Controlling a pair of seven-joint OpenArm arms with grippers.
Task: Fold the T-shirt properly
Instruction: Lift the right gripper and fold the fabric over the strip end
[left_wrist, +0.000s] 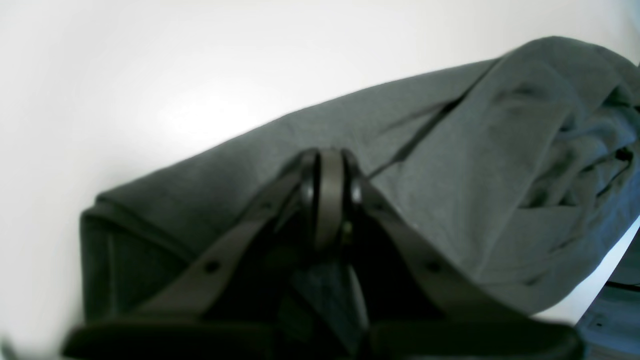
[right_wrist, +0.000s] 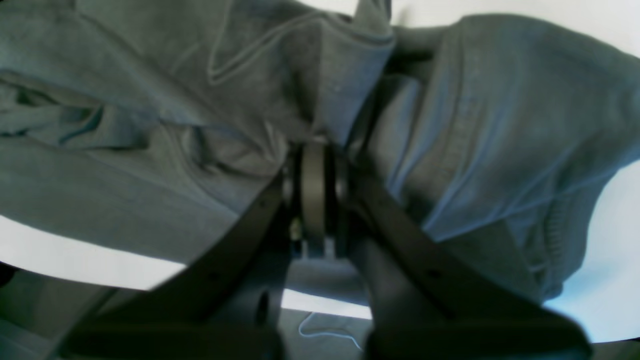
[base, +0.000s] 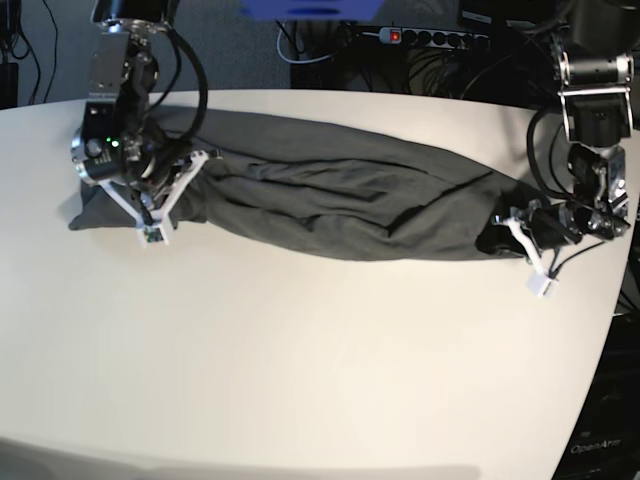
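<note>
The dark olive-grey T-shirt (base: 340, 205) lies stretched in a long rumpled band across the white table (base: 320, 360), held at both ends. My right gripper (base: 152, 222) is at its left end in the base view. In the right wrist view it (right_wrist: 315, 195) is shut on bunched folds of the T-shirt (right_wrist: 150, 75). My left gripper (base: 522, 242) is at the band's right end. In the left wrist view it (left_wrist: 330, 185) is shut, with T-shirt cloth (left_wrist: 475, 165) under and between its fingers.
The table's curved right edge (base: 615, 300) runs close to the left arm. Behind the table are cables and a power strip (base: 435, 38). The near half of the table shows bare white surface.
</note>
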